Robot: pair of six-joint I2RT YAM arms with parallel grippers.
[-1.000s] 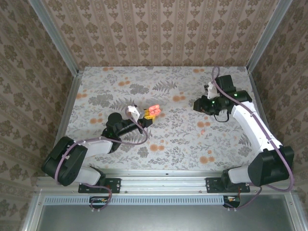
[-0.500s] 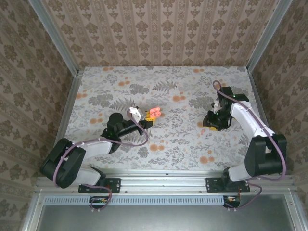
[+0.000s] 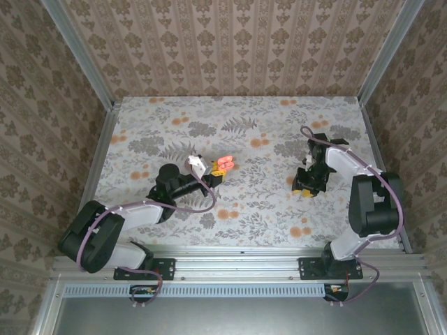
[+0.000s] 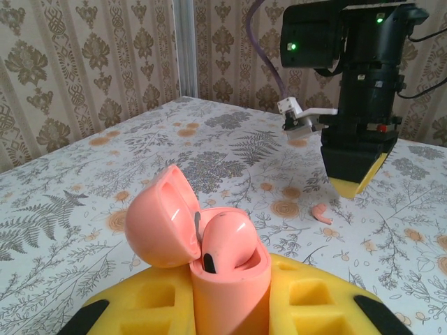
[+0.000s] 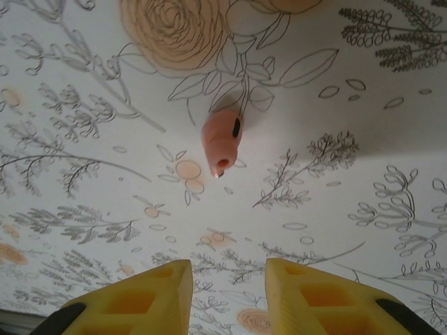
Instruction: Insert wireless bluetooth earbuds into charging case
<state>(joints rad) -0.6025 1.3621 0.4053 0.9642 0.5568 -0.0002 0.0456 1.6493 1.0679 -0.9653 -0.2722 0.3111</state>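
Note:
My left gripper (image 4: 230,303) is shut on the coral-pink charging case (image 4: 227,283), which it holds upright between its yellow pads (image 4: 321,300). The lid (image 4: 159,218) stands open, and one pink earbud (image 4: 227,239) sits in the case. From above, the case (image 3: 223,164) is left of the table's centre. A second pink earbud (image 5: 221,143) lies loose on the table, small and far to the right in the left wrist view (image 4: 322,213). My right gripper (image 5: 229,276) points down at the table just short of it, open with nothing between its fingers (image 3: 305,185).
The floral tablecloth (image 3: 251,202) covers the table. Wallpapered walls and metal posts (image 3: 105,112) close in three sides. The right arm (image 3: 349,167) bends close to the right wall. The left arm (image 3: 140,209) lies low across the front left.
The right arm has swung from the back right down toward the table, its gripper now pointing at the loose earbud with the jaws slightly wider. The left gripper and case have hardly moved.

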